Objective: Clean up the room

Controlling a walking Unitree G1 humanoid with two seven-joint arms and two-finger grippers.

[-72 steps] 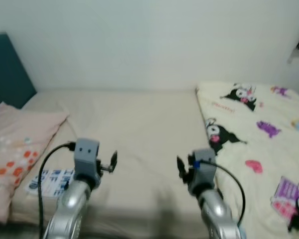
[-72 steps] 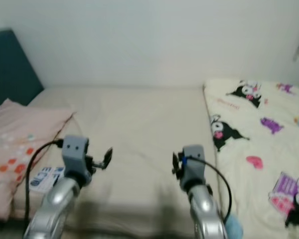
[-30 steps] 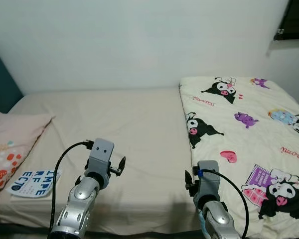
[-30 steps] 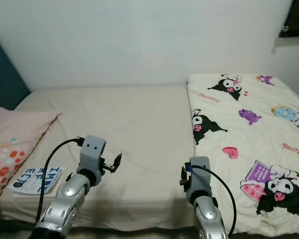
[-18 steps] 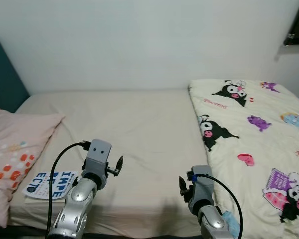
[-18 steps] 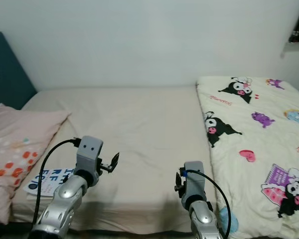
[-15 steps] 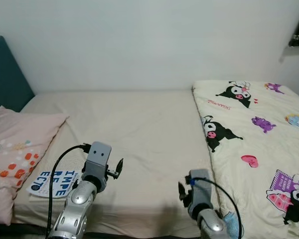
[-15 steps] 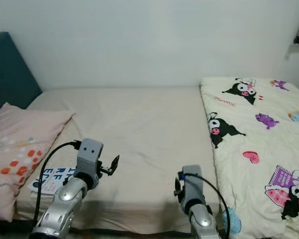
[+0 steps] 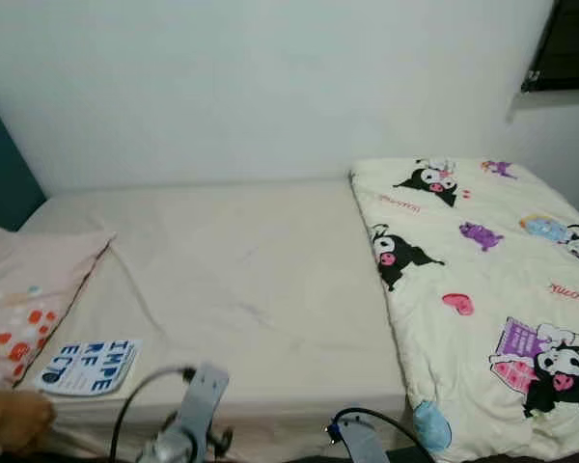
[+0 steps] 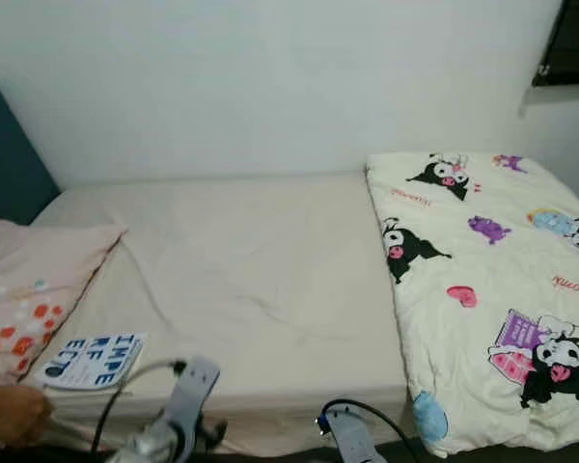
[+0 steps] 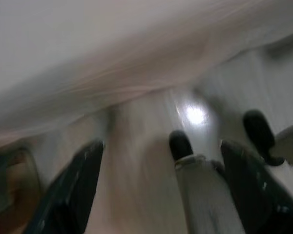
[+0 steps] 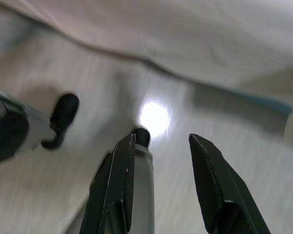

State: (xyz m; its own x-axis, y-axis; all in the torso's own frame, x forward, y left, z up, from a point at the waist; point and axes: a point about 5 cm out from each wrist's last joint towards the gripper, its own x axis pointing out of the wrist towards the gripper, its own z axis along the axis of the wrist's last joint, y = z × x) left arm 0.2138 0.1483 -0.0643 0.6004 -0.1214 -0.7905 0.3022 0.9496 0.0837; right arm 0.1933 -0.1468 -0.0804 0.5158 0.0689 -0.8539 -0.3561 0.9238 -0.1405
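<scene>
Book (image 9: 89, 366) on bed (image 9: 251, 289) lying up-left of released left end effector (image 11: 156, 185), farther than released right end effector (image 12: 163, 170).

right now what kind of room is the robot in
Most likely a bedroom: a bed with a bare mattress, a cartoon-print comforter over one side, and a pink pillow by the teal headboard.

The bed (image 9: 241, 280) is plain beige. The cream blanket (image 9: 473, 289) carries black-and-white cartoon figures; the pink pillow (image 9: 24, 289) has orange dots.
</scene>
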